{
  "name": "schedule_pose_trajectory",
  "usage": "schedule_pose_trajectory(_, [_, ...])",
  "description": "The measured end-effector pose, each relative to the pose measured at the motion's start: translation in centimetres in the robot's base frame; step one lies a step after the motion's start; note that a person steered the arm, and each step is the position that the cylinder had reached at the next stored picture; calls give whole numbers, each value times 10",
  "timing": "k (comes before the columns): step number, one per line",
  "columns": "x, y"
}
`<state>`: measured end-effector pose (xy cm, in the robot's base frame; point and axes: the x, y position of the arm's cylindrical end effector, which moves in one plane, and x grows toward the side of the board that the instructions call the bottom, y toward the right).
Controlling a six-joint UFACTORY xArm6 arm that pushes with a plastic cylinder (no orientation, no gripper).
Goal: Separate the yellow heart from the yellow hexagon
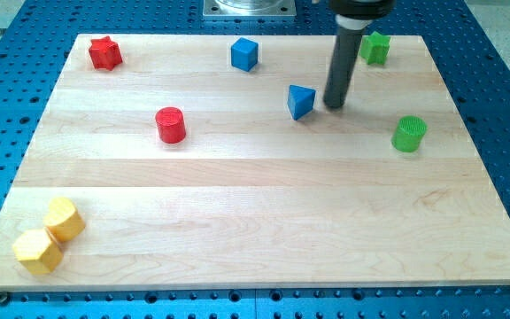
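two yellow blocks, yellow heart [64, 219] and yellow hexagon [37, 251], touch at the board's bottom-left corner.

Two yellow blocks [50, 235], red, blue and green blocks on pale striped wood [255, 221].

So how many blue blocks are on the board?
2. A blue cube sits near the view's top, and a blue triangular block lies just left of my tip. None look hidden.
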<state>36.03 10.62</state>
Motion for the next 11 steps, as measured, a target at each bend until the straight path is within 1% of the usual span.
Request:
schedule_pose_trajectory(1, [34,-39])
schedule_pose_trajectory(2, [87,-73])
schedule_pose_trajectory(3, [146,-124])
schedule_pose_trajectory(5, [220,-263])
schedule_pose_trajectory(6, [229,-305])
schedule_pose_trajectory(7, [201,-306])
schedule_pose_trajectory(8, [160,-310])
schedule_pose_trajectory(9, [149,-316])
schedule_pose_trajectory(10, [179,-319])
schedule_pose_trajectory(11, [171,-343])
